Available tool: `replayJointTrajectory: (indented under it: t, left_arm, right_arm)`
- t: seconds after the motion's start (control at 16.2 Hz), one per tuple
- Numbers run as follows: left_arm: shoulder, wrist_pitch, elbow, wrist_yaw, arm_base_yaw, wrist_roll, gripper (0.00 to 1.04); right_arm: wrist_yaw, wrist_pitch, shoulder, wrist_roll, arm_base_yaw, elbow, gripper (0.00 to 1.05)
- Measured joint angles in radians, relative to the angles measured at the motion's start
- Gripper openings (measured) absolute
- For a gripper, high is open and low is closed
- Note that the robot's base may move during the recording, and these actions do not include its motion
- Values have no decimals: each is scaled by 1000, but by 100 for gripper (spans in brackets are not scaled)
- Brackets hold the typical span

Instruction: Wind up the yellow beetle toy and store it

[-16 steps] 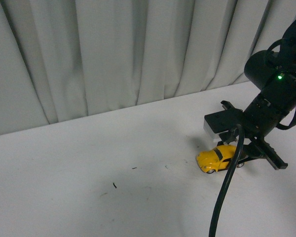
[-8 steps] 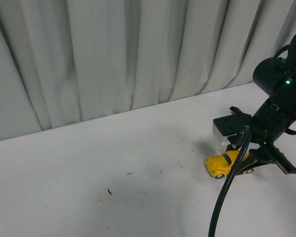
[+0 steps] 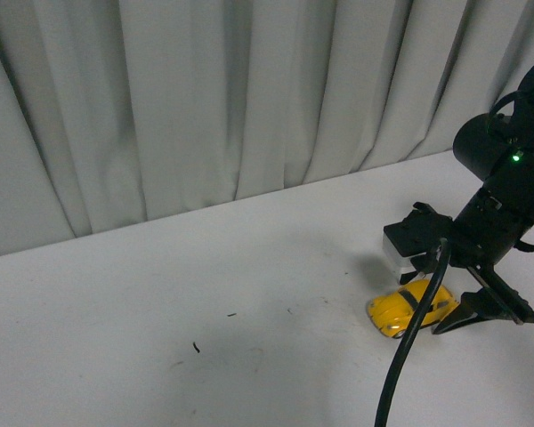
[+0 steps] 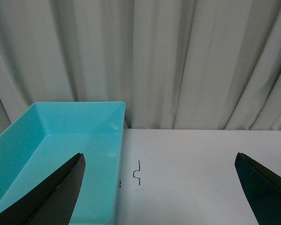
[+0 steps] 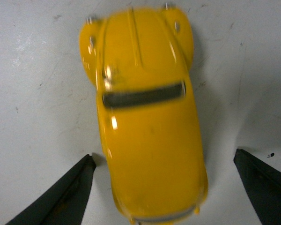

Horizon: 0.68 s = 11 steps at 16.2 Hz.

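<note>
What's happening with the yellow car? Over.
Right gripper open, jaws either side of car, car on table. Left gripper open, empty, facing bin. Nothing blocking.

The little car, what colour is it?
The yellow beetle toy is glossy yellow, seen best in the right wrist view.

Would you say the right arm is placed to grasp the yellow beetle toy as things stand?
Probably yes: the right gripper hangs open over the yellow beetle toy, with its fingers on either side of the body and only bare table in the gaps.
</note>
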Motion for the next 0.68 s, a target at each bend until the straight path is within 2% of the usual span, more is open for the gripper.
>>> replayJointTrajectory:
  t: [0.06, 0.12, 0.19, 0.68]
  left_arm:
    - [0, 0, 0, 0, 0, 0, 98]
    - [0, 0, 0, 0, 0, 0, 98]
    - [0, 0, 0, 0, 0, 0, 98]
    - [0, 0, 0, 0, 0, 0, 98]
  right_arm:
    - [0, -1, 0, 2, 0, 0, 95]
    - [0, 0, 0, 3, 0, 0, 100]
    - [0, 0, 0, 3, 0, 0, 97]
    - [-1, 10, 0, 5, 7, -5, 98]
